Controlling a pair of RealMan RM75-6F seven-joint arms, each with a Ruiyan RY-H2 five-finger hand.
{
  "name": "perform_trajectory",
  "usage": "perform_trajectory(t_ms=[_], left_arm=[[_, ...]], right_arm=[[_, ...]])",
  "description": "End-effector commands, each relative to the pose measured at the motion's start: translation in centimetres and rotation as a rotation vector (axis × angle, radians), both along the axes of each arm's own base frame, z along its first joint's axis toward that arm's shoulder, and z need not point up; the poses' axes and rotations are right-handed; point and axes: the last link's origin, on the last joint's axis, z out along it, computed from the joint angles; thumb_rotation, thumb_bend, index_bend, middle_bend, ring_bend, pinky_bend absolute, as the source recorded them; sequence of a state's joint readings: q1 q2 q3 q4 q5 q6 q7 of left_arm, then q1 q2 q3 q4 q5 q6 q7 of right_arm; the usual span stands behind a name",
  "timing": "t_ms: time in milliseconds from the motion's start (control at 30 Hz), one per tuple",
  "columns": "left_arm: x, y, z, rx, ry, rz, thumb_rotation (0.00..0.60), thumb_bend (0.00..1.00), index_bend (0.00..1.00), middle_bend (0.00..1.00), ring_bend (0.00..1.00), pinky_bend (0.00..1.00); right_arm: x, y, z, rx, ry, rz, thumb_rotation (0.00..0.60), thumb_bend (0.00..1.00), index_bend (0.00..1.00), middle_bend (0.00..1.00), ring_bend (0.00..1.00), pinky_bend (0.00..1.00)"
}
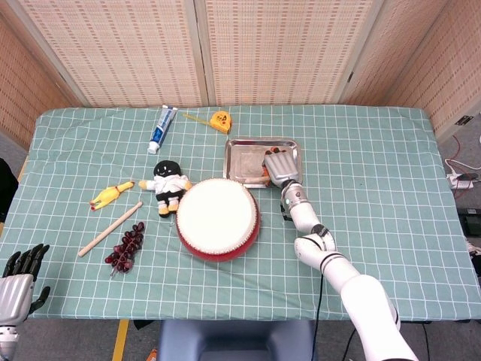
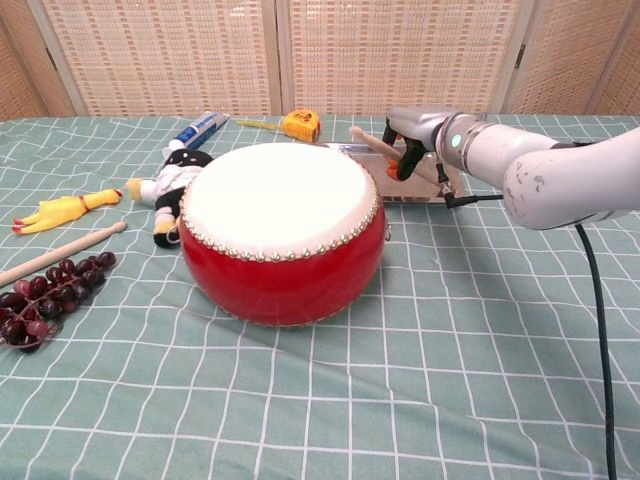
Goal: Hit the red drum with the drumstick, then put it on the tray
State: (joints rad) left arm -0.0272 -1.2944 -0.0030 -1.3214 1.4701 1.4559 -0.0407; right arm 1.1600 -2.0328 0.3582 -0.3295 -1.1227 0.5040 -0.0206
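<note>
Your right hand (image 2: 413, 135) is closed around the drumstick (image 2: 362, 137), low over the steel tray (image 1: 242, 159) just behind the red drum (image 2: 283, 236). The stick's free end juts leftward past your fingers. Your left hand (image 1: 18, 282) hangs open off the table's near corner.

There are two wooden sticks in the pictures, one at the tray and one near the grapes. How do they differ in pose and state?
The drumstick at the tray is held by the right hand and slants upward above the tray; the second stick lies flat on the tablecloth beside the grapes, untouched. The held one is mostly hidden by the hand in the head view; the other shows in full. Both are pale wood.
</note>
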Motion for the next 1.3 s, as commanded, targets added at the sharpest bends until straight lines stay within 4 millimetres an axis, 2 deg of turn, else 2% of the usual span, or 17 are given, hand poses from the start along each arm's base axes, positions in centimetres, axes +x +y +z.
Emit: perform_trajectory(t_ms=[33, 133, 233, 300, 400, 733, 900, 1067, 1300], left_arm=[[0.0, 0.0, 0.0, -0.002, 0.001, 0.001, 0.6, 0.31, 0.09, 0.05, 0.08, 0.02], [0.0, 0.0, 0.0, -0.003, 0.001, 0.0, 0.6, 0.31, 0.09, 0.05, 0.08, 0.02], [0.0, 0.0, -0.1, -0.002, 0.0, -0.002, 0.6, 0.31, 0.1, 0.05, 0.08, 0.02], [0.1, 0.1, -0.1, -0.003, 0.001, -0.004, 0.6, 0.31, 0.1, 0.05, 0.08, 0.02], [0.1, 0.1, -0.1, -0.005, 0.001, -0.006, 0.6, 0.31, 0.1, 0.05, 0.08, 0.02], [0.1, 0.1, -0.1, -0.003, 0.004, -0.004, 0.6, 0.31, 0.09, 0.05, 0.08, 0.02], [0.1, 0.1, -0.1, -0.004, 0.003, -0.005, 0.6, 0.31, 0.09, 0.05, 0.08, 0.02], [0.1, 0.1, -0.1, -0.004, 0.003, -0.001, 0.6, 0.31, 0.09, 0.05, 0.08, 0.02], [0.0, 0.1, -0.1, -0.001, 0.003, -0.002, 0.6, 0.31, 0.09, 0.05, 0.08, 0.02]], right_arm=[[-0.1, 0.0, 0.0, 0.0, 0.007, -0.006, 0.6, 0.45, 0.22, 0.25, 0.12, 0.26], [-0.2, -0.1, 0.1, 0.002, 0.007, -0.015, 0.6, 0.43, 0.12, 0.19, 0.08, 0.21], [-0.1, -0.2, 0.3, -0.001, 0.002, -0.017, 0.6, 0.3, 0.02, 0.11, 0.02, 0.14], [0.0, -0.3, 0.4, -0.004, 0.0, -0.015, 0.6, 0.19, 0.0, 0.07, 0.0, 0.11], [0.1, -0.3, 0.5, -0.006, -0.004, -0.012, 0.6, 0.13, 0.0, 0.06, 0.0, 0.09], [0.1, -0.3, 0.7, -0.03, 0.007, -0.007, 0.6, 0.11, 0.0, 0.06, 0.0, 0.09], [0.6, -0.6, 1.2, -0.074, 0.001, 0.003, 0.6, 0.0, 0.0, 0.06, 0.0, 0.04], [2.0, -1.0, 2.2, -0.156, -0.02, 0.024, 0.6, 0.0, 0.0, 0.06, 0.0, 0.03], [2.3, -1.0, 2.1, -0.161, -0.023, 0.023, 0.6, 0.0, 0.0, 0.06, 0.0, 0.03]])
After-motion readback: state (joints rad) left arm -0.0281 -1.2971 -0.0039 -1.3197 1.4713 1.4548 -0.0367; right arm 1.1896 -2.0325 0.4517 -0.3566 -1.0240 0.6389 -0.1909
